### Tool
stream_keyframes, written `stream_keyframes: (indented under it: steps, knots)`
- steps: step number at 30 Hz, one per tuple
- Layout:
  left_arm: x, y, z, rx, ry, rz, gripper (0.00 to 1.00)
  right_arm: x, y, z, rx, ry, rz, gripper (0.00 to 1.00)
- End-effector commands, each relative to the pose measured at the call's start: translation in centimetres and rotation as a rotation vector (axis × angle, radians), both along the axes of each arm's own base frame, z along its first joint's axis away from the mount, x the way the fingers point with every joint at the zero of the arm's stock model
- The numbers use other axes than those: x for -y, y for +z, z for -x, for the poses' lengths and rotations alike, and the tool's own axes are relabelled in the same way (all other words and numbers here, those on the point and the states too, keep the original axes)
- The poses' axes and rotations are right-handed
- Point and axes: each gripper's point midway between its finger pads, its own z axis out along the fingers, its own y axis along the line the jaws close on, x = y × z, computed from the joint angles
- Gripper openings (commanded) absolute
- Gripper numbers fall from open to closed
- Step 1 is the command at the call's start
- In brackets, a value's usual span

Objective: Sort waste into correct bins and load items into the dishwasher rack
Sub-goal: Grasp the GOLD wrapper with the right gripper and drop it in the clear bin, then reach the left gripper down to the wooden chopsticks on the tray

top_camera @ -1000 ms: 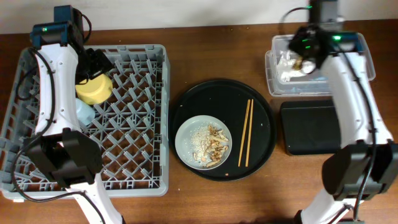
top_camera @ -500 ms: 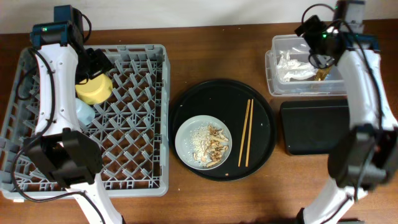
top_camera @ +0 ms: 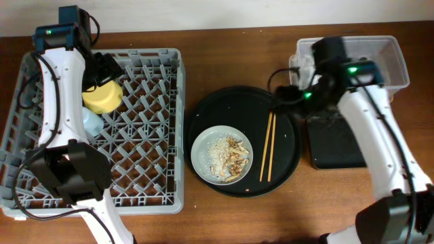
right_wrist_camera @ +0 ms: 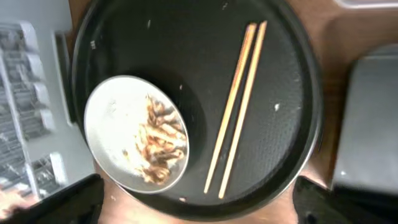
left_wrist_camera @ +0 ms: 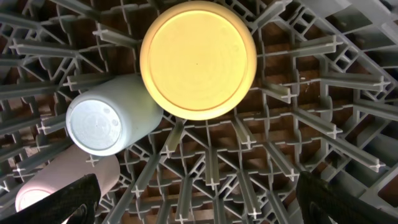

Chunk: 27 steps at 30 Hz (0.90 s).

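Plate: pale grey round plate [top_camera: 222, 154], on the near-left part of the large round black tray [top_camera: 288, 169]. Probably kept out of the rack until it is emptied.
Scraps: whitish rice grains and brown bits [top_camera: 227, 157], all on the plate and not yet binned.
Chopsticks: thin wooden chopsticks [top_camera: 268, 145], side by side on the round tray, right of the plate and apart from it. They lie flat, so gripping them looks fiddly.
Black bin: shallow black rectangular tray [top_camera: 339, 146], just beside the round tray on its right. No waste shows on its visible surface.
Right gripper: right gripper [right_wrist_camera: 202, 208] hangs over the round tray, jaws spread wide with nothing between them. Plate and chopsticks lie below it, so a pick there seems likely.
Rack: dishwasher rack [top_camera: 149, 169], left of the round tray.
Loaded items: yellow bowl [left_wrist_camera: 198, 59], upside down on the pegs, presumably to drain. Light-blue cup [left_wrist_camera: 109, 121] sits against it, base towards the camera. Pink cup [left_wrist_camera: 62, 186] is just beyond, partly hidden.
Left gripper: left gripper [left_wrist_camera: 205, 205] hovers above the bowl, jaws wide apart and empty.
Clear bin: clear rectangular plastic tub [top_camera: 390, 57], far right, partly behind the right arm. Its contents include something white and crumpled.
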Motion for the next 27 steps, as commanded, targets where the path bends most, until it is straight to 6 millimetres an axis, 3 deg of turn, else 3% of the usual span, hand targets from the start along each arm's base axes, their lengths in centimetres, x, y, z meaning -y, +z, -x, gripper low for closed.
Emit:
stream_keyframes:
  steps: [1, 5, 8, 10, 12, 14, 17, 19, 22, 25, 27]
  knots:
    - [-0.1, 0.5, 0.0, 0.014, 0.011, 0.0, 0.99, 3.2, 1.8, -1.2, 0.056, -0.106, 0.1, 0.99]
    - [-0.1, 0.5, 0.0, 0.014, 0.011, -0.001, 0.99, 13.4, 8.2, -3.2, 0.201, -0.374, 0.246, 0.99]
    - [-0.1, 0.5, 0.0, 0.014, 0.011, 0.0, 0.99, 21.7, 9.6, -2.0, 0.219, -0.59, 0.334, 0.99]
    - [-0.1, 0.5, 0.0, 0.014, 0.011, 0.0, 0.99, 25.7, 9.4, -0.7, 0.201, -0.698, 0.341, 0.99]
    - [0.1, 0.6, -0.5, 0.036, 0.007, 0.014, 0.99, 27.7, 9.4, 0.1, 0.198, -0.754, 0.347, 0.99]
    - [1.9, 0.5, -1.3, 0.068, -0.017, 0.117, 0.99, 29.3, 9.4, 0.9, 0.19, -0.799, 0.353, 0.99]
    - [7.6, 1.0, -1.5, 0.087, -0.101, 0.399, 0.99, 30.0, 9.4, 1.4, 0.186, -0.82, 0.355, 0.99]
    - [12.8, 1.8, -1.5, 0.094, -0.248, 0.516, 0.99, 30.0, 9.4, 1.4, 0.186, -0.82, 0.355, 0.99]
    - [21.2, 1.4, -0.4, 0.065, -0.439, 0.478, 0.99, 30.0, 9.4, 1.4, 0.186, -0.82, 0.355, 0.99]
    - [30.1, 1.2, 1.0, 0.117, -0.66, 0.319, 0.99, 30.0, 9.4, 1.4, 0.186, -0.82, 0.355, 0.99]
    - [33.9, 1.3, 2.5, 0.139, -0.759, 0.257, 0.99, 30.0, 9.4, 1.4, 0.186, -0.82, 0.355, 0.99]
